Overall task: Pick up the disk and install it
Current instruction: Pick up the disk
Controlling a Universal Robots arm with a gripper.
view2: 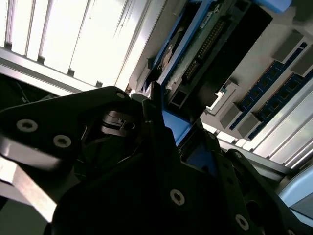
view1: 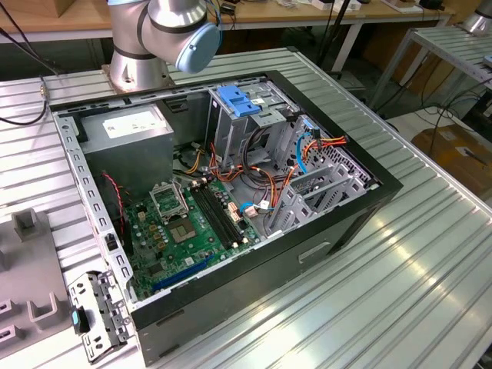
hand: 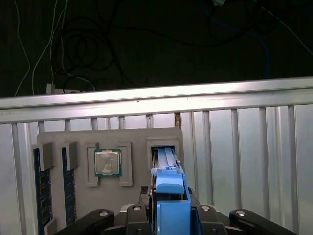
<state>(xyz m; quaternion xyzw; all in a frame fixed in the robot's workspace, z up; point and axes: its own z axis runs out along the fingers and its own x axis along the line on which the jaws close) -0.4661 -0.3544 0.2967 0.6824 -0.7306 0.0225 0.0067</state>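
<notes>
**Disk edge-on at the tray slot, claw closed on its blue rails**

In the first wrist view the gripper (hand: 171,208) has its black fingers pressed against both sides of the disk (hand: 171,188), with no gap showing. The disk stands on edge, and its far end sits in the rectangular slot of the matte grey moulded tray (hand: 132,137). Beside that slot, a square metal-lidded processor (hand: 107,163) lies in its own pocket. Further along the tray are two blue memory sticks (hand: 41,191). The second wrist view shows the disk's metal end and a row of connector pins. The tray rests on a ribbed aluminium table (hand: 244,147). In the exterior view, an open black computer case (view1: 307,254) lies to the exterior view's right of the tray. Its grey box (view1: 157,142) carries a white sticker (view1: 131,121) whose print is illegible.
</notes>
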